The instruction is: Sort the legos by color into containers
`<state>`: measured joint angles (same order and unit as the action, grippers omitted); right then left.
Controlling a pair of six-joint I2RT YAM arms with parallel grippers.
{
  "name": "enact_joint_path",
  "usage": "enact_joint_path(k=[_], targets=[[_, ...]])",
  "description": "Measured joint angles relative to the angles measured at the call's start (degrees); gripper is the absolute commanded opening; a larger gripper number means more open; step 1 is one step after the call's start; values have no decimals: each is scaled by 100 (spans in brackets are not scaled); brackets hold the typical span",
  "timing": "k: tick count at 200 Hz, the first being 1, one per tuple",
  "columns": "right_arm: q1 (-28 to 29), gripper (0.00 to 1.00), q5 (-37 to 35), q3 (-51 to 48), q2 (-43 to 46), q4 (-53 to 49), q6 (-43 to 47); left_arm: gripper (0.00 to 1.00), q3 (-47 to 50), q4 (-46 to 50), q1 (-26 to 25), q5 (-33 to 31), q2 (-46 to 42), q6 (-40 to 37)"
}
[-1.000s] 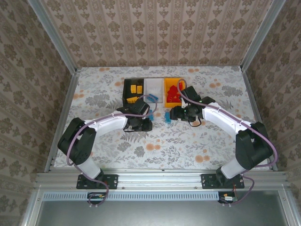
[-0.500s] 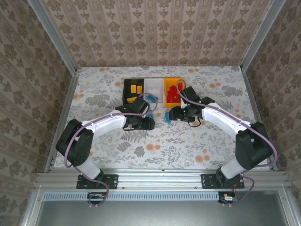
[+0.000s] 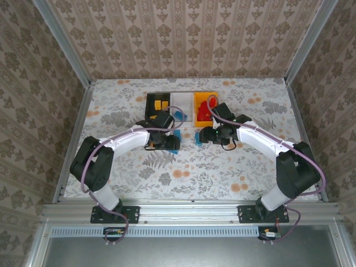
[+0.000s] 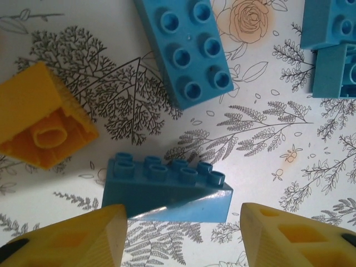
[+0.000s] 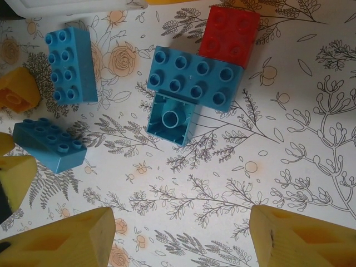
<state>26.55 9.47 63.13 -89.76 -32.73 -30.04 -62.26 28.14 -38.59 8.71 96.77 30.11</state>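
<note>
- While the left gripper (image 4: 182, 219) hangs over the flowered table (image 3: 233, 167) with its jaws apart and nothing between them, a blue brick (image 4: 167, 186) lies on the cloth just ahead of the gap, on its side with its studs facing away from the gripper.
- That brick's long axis runs from one yellow finger (image 4: 83, 236) toward the other, a little slanted. It therefore lies along the closing line, and its length looks about as wide as the gap.
- My judgement is that closing from here would catch the short ends, if at all, and that a wrist turn onto the narrow width would suit better.
- A second blue brick (image 4: 192, 53) lies farther out, with its long axis pointing away from the gripper. An overturned orange-yellow brick (image 4: 41, 122) sits to the left, and neither touches the first.
- The right gripper (image 5: 181, 222) is also spread and empty. In its wrist view the same blue brick (image 5: 50, 144) lies off at the left edge, so the left arm is the nearer one.
- In the top view the bins stand beyond both grippers. The black bin (image 3: 151, 101) holds yellow pieces and the orange bin (image 3: 197, 99) holds red ones, so the white bin (image 3: 183, 100) between them is probably where blue goes.
</note>
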Motion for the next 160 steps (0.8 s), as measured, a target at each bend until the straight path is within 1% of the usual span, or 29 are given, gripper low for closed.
enact_joint_path(k=[94,121,134,144,160], targets=[[20,67,0,-63,0,0,-11,59,-754,101,48,44,643,-297],[70,67,-2,-63,0,0,-22,61,-758,55,48,203,634,-295],[98,67,-2,-63,0,0,-22,64,-728,13,44,254,570,-293],[111,67,-2,-63,0,2,-22,67,-658,-7,44,262,433,-291],[127,67,0,-63,0,2,-24,68,-520,-9,44,251,118,-278]])
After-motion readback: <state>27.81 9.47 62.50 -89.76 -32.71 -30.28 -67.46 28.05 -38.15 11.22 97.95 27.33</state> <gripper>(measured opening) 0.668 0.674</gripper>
